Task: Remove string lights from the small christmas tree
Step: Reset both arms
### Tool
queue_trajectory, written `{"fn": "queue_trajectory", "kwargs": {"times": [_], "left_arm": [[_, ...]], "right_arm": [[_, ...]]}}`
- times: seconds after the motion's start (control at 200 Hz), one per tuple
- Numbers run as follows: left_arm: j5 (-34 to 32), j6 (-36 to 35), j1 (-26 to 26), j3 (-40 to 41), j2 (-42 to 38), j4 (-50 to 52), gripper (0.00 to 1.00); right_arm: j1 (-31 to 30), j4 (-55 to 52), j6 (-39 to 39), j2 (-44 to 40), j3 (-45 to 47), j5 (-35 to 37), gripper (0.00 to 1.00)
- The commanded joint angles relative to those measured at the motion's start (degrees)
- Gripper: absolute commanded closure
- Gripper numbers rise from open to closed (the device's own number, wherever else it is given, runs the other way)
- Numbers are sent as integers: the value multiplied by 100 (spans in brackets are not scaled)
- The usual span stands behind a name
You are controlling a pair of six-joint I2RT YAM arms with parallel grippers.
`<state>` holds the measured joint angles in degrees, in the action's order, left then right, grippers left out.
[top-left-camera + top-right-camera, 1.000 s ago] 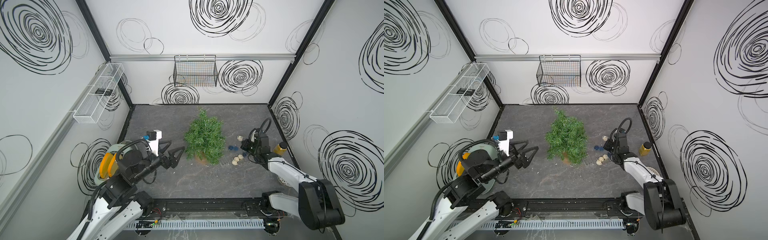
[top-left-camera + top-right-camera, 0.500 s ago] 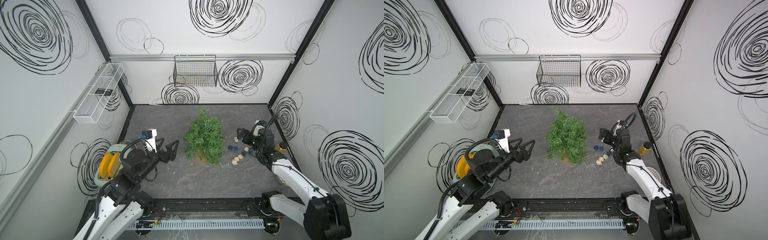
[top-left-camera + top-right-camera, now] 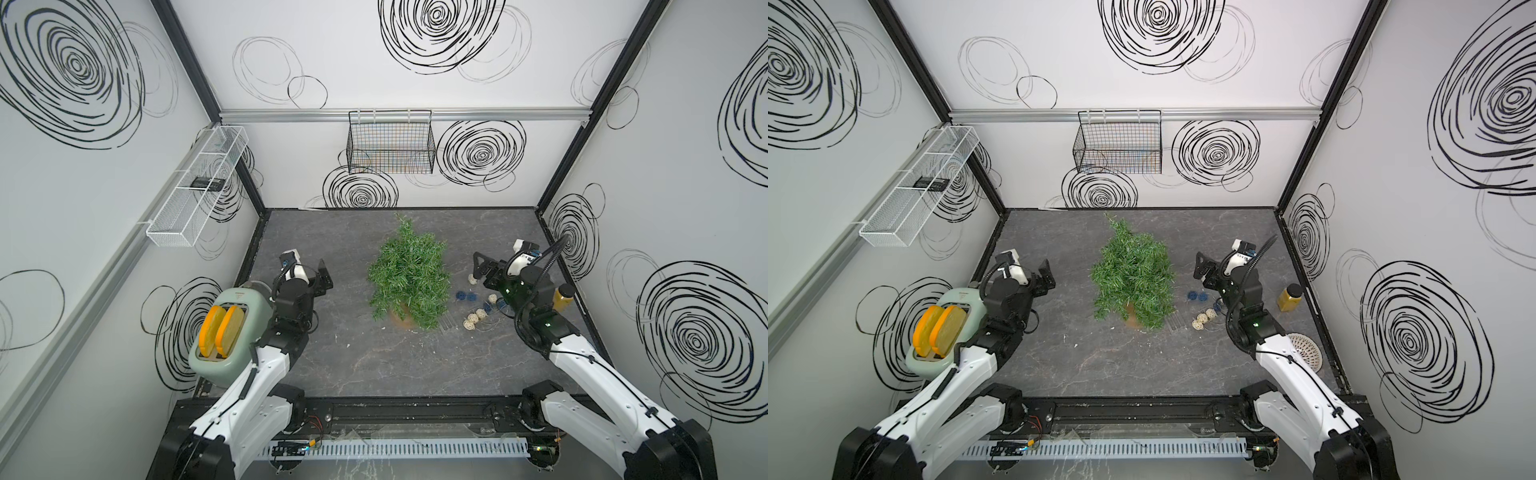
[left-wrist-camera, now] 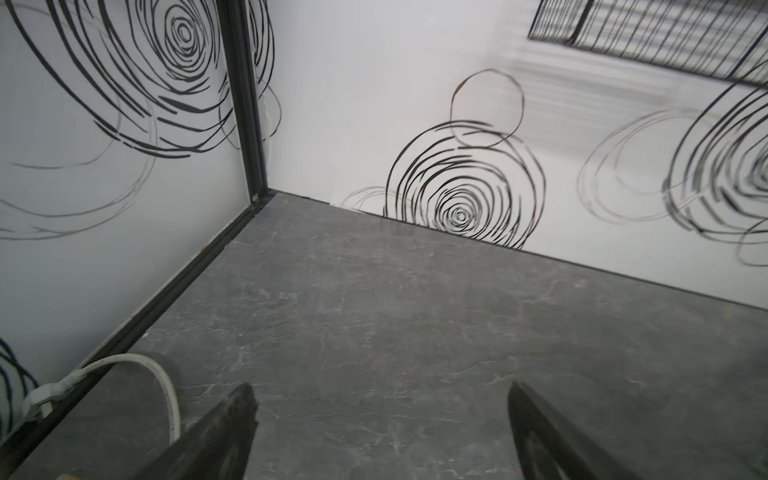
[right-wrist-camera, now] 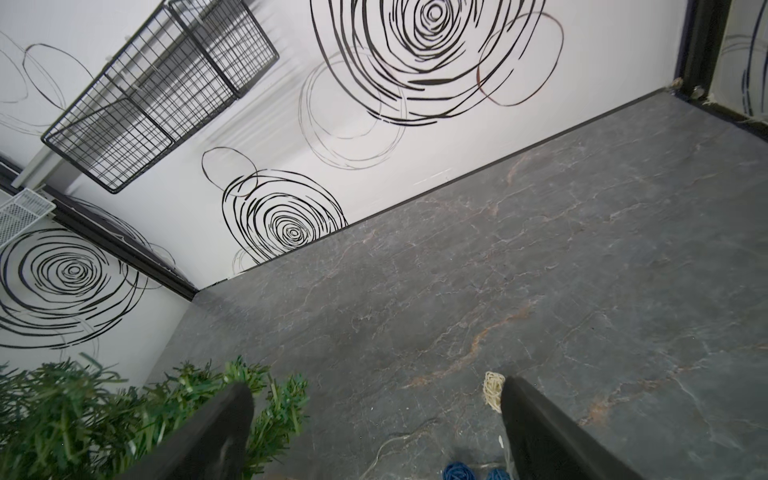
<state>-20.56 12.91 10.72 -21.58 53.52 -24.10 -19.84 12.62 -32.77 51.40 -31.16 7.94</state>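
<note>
The small christmas tree [image 3: 409, 278] [image 3: 1133, 278] stands mid-table in its tan pot [image 3: 401, 321]. The string lights [image 3: 473, 320] [image 3: 1202, 321] lie in a loose heap of cream and blue balls on the table, just right of the pot. My right gripper [image 3: 482, 269] [image 3: 1204, 270] hangs open above that heap, holding nothing. In the right wrist view, the tree is by the left finger, and the string lights [image 5: 492, 390] lie by the right finger. My left gripper [image 3: 324, 276] [image 4: 380, 390] is open over bare table, left of the tree.
A green toaster [image 3: 226, 332] with yellow slices stands at the left edge beside the left arm. A yellow bottle [image 3: 1289, 297] and a round strainer [image 3: 1304, 349] sit by the right wall. A black wire basket [image 3: 390, 143] and a white mesh shelf [image 3: 195, 195] hang on the walls.
My right gripper has opened and risen off the string lights, which stay on the table. The left arm has drawn back from the tree towards the left wall, still open.
</note>
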Motion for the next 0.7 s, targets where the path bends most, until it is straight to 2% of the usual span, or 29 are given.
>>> {"fn": "queue_trajectory", "kwargs": {"times": [0.0, 0.205, 0.255, 0.315, 0.405, 0.46, 0.545, 0.695], "left_arm": [[214, -589, -135, 353, 305, -1967, 3], [215, -1302, -184, 698, 1697, -3463, 4], [240, -1506, -176, 857, 2038, -4134, 4], [295, -1411, -279, 995, 2359, -4631, 4], [803, -1304, -507, 1160, 2902, -5355, 4], [887, -1231, -600, 1211, 3208, -5734, 4], [1099, -1102, -746, 1064, 3149, -5315, 4], [1100, -1128, -736, 1086, 3222, -5477, 4]], "right_arm": [[-5, 252, 96, -128, 174, 291, 3], [26, 478, 69, -105, 319, 353, 3], [33, 434, 91, -100, 299, 374, 3], [54, 394, 96, -95, 275, 374, 3], [48, 429, 111, -86, 279, 321, 3], [11, 413, 88, -65, 278, 435, 3], [-67, 205, -90, 33, 202, 885, 3], [-30, 97, -271, 364, 98, 1420, 3]]}}
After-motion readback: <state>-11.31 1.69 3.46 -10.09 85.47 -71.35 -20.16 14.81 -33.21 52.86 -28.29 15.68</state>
